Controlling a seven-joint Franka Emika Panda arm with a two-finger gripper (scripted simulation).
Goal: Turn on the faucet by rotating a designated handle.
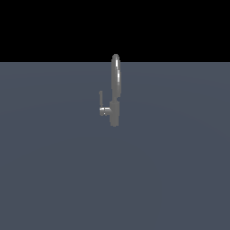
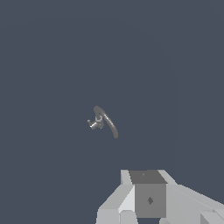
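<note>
nothing is done yet: the handle [image 1: 101,97] stands upright beside the faucet [image 1: 115,90], untouched, so the whole reach, contact and turn remain. i hover high above, wrist camera looking straight down; the faucet sits well below and ahead of my claw [image 2: 148,199]. i cannot tell if my claw is open.

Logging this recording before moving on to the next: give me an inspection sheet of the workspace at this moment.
Surface: flat blue-grey floor, bare around the fixture.
Job's things: small grey metallic faucet standing upright with a tall looped spout; its thin grey lever handle points up on the exterior view's left, untouched.
Clutter: nothing seen.
Grippers: white and grey gripper partly visible in the wrist view, far from the faucet; jaws not visible.
Cables: nothing seen.
Surroundings: black background above the floor.
</note>
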